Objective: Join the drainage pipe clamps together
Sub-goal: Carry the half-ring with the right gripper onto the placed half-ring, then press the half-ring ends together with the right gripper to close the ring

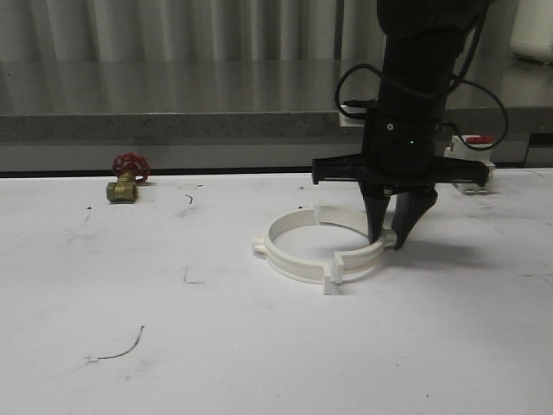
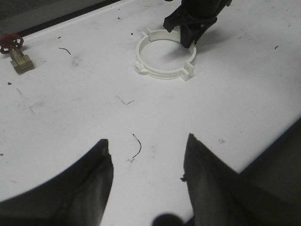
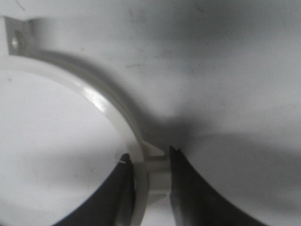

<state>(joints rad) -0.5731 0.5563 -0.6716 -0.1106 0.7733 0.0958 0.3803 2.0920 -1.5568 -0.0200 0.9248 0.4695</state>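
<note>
Clamps (image 1: 315, 251): two white half-rings lying as one ring on the surface (image 1: 173, 346), mid-right. Right gripper (image 1: 390, 235) pinches the band wall at its right side; left gripper (image 2: 146, 165) spread, well apart. Judged light, stiff, smooth plastic; best held across the band or by the tabs.

Scuffed white table (image 1: 259, 346), grey ledge (image 1: 173, 121)

The setting was a workshop or test bench: a scuffed, pen-marked white tabletop (image 1: 259, 346), a grey stone-like ledge (image 1: 173, 108) behind, and a brass valve with red handwheel (image 1: 126, 180) lying nearby.
</note>
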